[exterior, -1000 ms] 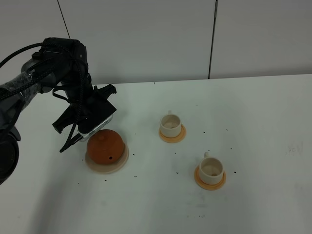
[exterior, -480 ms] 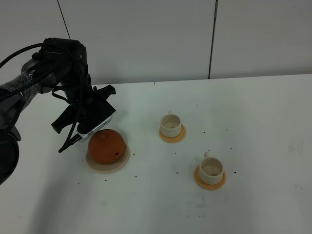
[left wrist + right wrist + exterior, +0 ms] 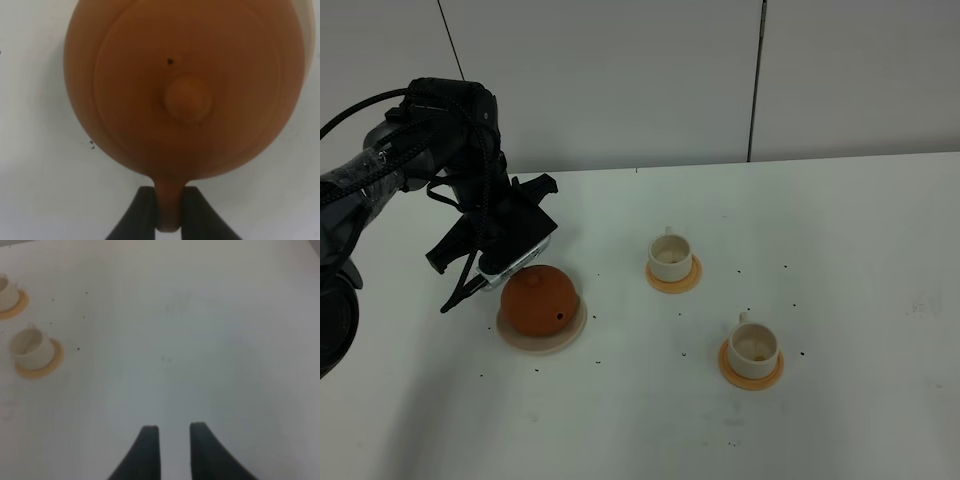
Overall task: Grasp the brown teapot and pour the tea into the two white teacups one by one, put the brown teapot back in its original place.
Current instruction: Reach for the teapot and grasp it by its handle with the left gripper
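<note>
We see the left end effector (image 3: 170, 200) clamped on the handle (image 3: 169, 220) of the brown teapot (image 3: 185, 85) just ahead. The right end effector (image 3: 173, 432) stands slightly apart, empty.

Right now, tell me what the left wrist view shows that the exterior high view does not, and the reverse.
Only the left wrist view: the left tool shut on the handle of the teapot, and the lid knob seen close up. Only the exterior high view: the cups on their orange coasters, and the left arm, which hides the grip. Both: the teapot and the white table.
</note>
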### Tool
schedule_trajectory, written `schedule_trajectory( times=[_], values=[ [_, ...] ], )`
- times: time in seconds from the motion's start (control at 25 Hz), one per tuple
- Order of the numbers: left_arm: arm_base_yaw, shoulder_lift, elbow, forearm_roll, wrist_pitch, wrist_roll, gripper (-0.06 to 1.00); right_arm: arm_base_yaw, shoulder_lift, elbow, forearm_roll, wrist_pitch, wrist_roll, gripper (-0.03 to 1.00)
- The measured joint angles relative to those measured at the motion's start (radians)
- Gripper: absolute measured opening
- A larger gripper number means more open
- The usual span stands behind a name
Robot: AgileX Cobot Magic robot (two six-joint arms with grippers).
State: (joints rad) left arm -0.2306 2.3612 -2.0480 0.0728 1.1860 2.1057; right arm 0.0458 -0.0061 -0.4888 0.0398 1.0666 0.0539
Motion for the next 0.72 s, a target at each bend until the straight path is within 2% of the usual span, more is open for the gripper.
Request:
schedule_trajectory(
  times=[0.16,0.28,0.72],
  values=[
    [0.000,0.000,0.000,-0.007,0.000,0.000,0.30,0.000,0.000,0.000,0.000,0.000,0.000,0.15],
    [0.000,0.000,0.000,-0.008,0.000,0.000,0.33,0.000,0.000,0.000,0.000,0.000,0.000,0.15],
    [0.000,0.003,0.000,-0.009,0.000,0.000,0.27,0.000,0.000,0.000,0.000,0.000,0.000,0.15]
  ],
)
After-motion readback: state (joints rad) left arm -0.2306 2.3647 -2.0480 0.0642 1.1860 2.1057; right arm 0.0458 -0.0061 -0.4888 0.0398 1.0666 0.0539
